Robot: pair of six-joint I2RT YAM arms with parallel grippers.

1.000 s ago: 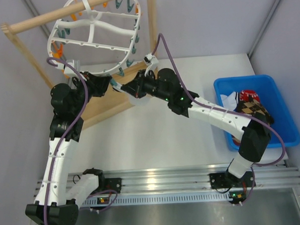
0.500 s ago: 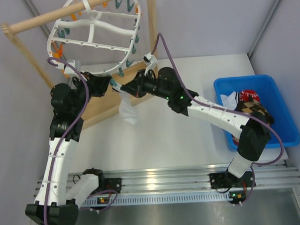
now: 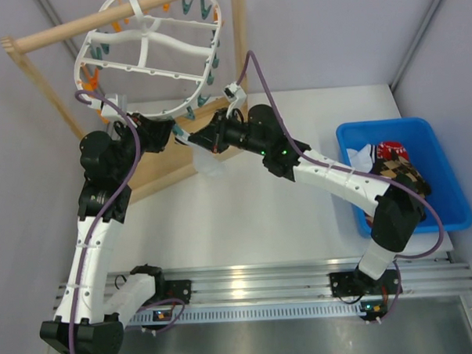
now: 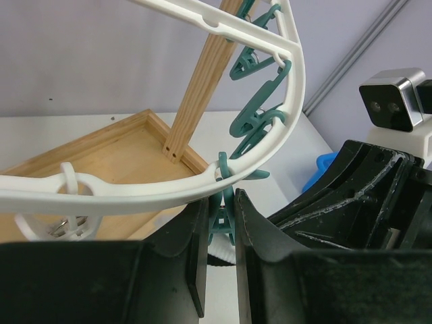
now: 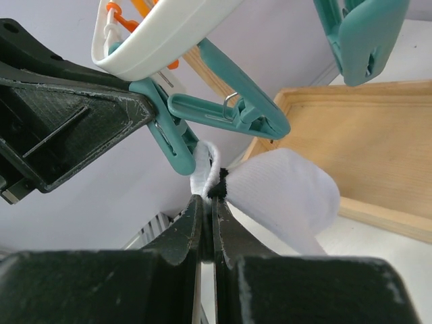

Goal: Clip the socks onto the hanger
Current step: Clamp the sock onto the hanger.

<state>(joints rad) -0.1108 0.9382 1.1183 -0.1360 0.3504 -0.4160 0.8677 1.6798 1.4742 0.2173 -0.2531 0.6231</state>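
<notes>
Your right gripper (image 5: 207,200) is clamped shut on a bunched fold of the white sock (image 5: 287,192), low and centre in its wrist view. The rest of the sock bulges out to the right of the fingers. Just above the pinch, a little fabric rises to the tip of the teal clip (image 5: 223,116); it looks to be touching, but you cannot tell whether any cloth sits between the clip's jaws.

Your left gripper (image 4: 221,229) is closed on that same clip, one finger each side, where it hangs from the rim of the hanger (image 4: 283,128). The wooden tray (image 4: 101,162) lies behind, at the left of that view.

The sock is light and limp and will sag away from wherever you hold it. I judge the hold should sit close to the edge, leaving only a short flap free. The clip is stiff and sprung, and the plastic may slip, so squeeze it squarely.

At the right of the overhead view, the blue bin (image 3: 422,126) holds the argyle sock (image 3: 398,170) and red sock (image 3: 390,149).
</notes>
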